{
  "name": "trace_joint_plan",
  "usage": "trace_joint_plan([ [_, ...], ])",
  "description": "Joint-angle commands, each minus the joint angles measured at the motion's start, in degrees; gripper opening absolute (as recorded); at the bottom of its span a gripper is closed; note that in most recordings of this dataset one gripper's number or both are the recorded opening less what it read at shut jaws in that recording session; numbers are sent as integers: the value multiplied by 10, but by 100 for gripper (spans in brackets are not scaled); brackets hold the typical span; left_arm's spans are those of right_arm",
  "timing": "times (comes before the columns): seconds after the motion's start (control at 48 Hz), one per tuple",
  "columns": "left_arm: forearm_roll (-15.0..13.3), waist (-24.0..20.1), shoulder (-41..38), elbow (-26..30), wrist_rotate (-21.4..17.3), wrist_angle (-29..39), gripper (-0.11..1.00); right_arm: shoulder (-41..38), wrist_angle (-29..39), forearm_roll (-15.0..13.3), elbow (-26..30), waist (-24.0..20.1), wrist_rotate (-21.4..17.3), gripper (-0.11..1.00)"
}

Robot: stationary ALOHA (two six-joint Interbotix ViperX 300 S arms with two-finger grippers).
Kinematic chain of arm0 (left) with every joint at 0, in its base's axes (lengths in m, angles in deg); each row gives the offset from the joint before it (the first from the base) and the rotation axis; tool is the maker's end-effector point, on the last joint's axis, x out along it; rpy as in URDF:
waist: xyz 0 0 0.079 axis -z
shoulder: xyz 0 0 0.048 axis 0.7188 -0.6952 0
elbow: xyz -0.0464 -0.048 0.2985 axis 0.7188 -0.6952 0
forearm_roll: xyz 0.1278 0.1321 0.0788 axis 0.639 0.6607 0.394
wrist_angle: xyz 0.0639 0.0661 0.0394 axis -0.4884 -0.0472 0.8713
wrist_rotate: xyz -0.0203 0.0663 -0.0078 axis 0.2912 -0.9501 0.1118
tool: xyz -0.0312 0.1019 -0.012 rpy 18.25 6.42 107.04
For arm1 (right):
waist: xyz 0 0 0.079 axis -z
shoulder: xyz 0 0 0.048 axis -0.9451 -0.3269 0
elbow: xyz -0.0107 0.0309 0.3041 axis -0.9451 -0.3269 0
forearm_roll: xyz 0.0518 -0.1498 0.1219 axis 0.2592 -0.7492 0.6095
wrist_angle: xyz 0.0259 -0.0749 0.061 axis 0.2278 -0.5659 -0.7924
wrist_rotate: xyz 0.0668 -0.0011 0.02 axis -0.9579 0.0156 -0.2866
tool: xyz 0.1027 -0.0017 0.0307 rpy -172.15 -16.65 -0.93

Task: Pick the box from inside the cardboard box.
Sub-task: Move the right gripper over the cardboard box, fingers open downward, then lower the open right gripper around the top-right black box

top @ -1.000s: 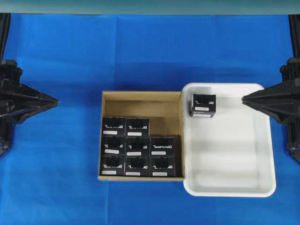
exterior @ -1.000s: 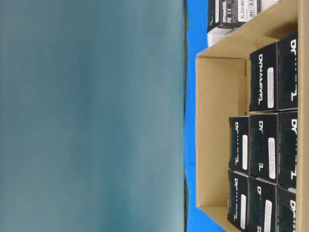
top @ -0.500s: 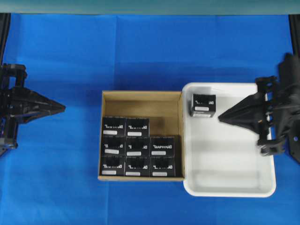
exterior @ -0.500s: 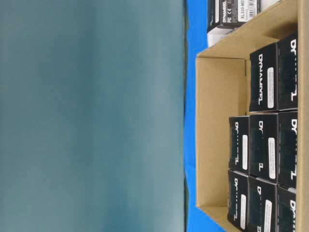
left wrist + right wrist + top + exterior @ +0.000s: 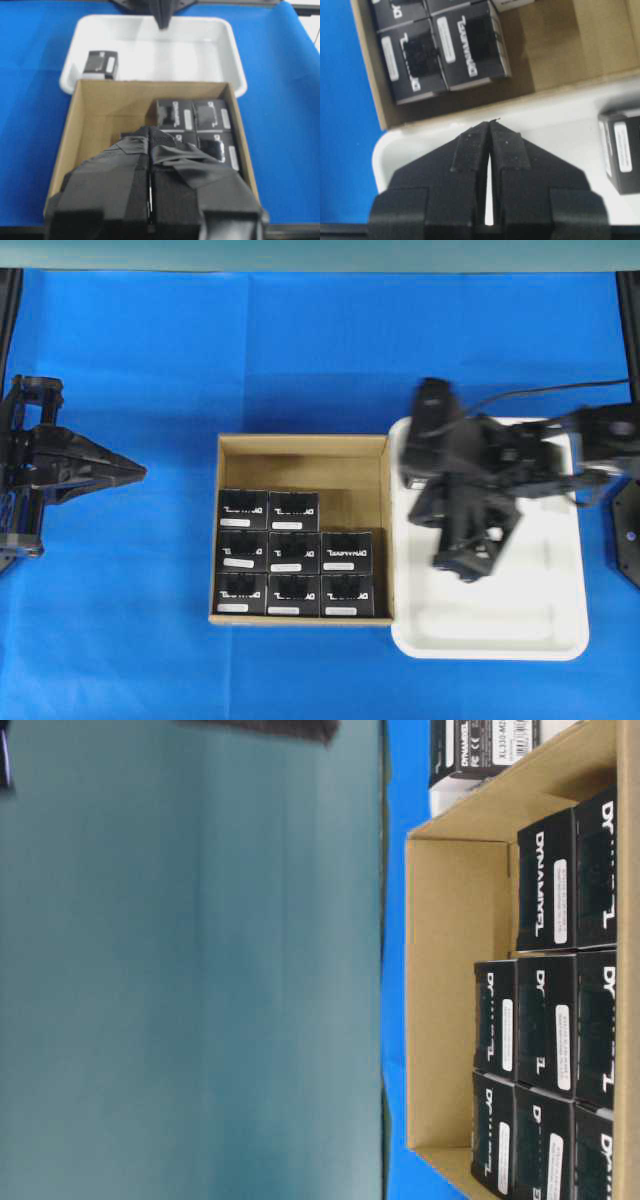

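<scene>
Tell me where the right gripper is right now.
In the overhead view the right gripper has swung in over the white tray, at its corner nearest the cardboard box. Its jaws are shut, holding nothing.

Overhead exterior: straight down, from well above, onto blue cloth [image 5: 300, 350], cardboard box [image 5: 300, 448] and white tray [image 5: 540, 640]. Table-level exterior: close, low, turned sideways; cropped to the carton's corner and packed black boxes [image 5: 545, 1020]. Left wrist: along closed left gripper [image 5: 150, 131], across carton toward tray. Right wrist: steeply down past closed right gripper [image 5: 489, 125] at the tray rim. Shared by all four: carton interior and black boxes.
</scene>
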Motion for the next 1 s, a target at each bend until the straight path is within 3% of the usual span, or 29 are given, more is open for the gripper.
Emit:
trace_joint_plan([
  [0.0, 2, 0, -4, 15, 3, 0, -6, -47, 51, 1, 64, 4, 4, 5],
  [0.25, 2, 0, -5, 17, 4, 15, -6, -168, 193, -10, 213, 15, 50, 5],
  [0.479, 2, 1, -4, 23, 4, 37, -6, -235, 204, -14, 287, 30, 120, 5],
  [0.708, 1, 2, -8, 36, 4, 53, -6, -264, 203, -12, 328, 46, 154, 12],
  [0.833, 2, 2, -10, 36, 4, 58, -6, -274, 203, 0, 335, 54, 173, 30],
  [0.979, 2, 2, -9, 40, 4, 61, -6, -284, 202, 1, 330, 55, 198, 74],
])
